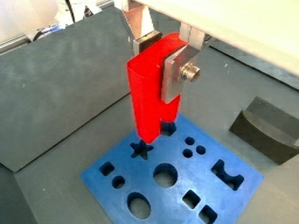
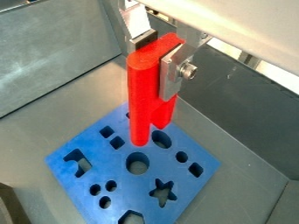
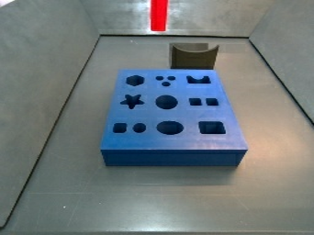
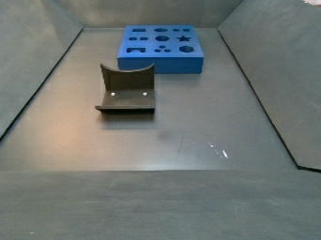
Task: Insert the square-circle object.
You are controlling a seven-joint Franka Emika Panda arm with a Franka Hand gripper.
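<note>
My gripper [image 1: 162, 57] is shut on the upper end of the square-circle object [image 1: 152, 92], a bright red peg of two joined bars that hangs upright. Both wrist views show this, with the gripper [image 2: 158, 54] clamping the peg [image 2: 146, 92] between its silver fingers [image 1: 177, 74]. The peg's lower end hangs clear above the blue board [image 1: 193, 182] and sits in no hole. In a side view only the peg's lower part [image 3: 160, 14] shows, high over the far end of the board [image 3: 172, 158]; the gripper is out of frame there.
The blue board [image 2: 105, 166] [image 4: 160, 64] has several cut-out holes of different shapes. The dark grey fixture with a curved notch [image 3: 193, 53] [image 4: 126, 89] [image 1: 268, 127] stands on the floor beside the board. Grey walls enclose the floor.
</note>
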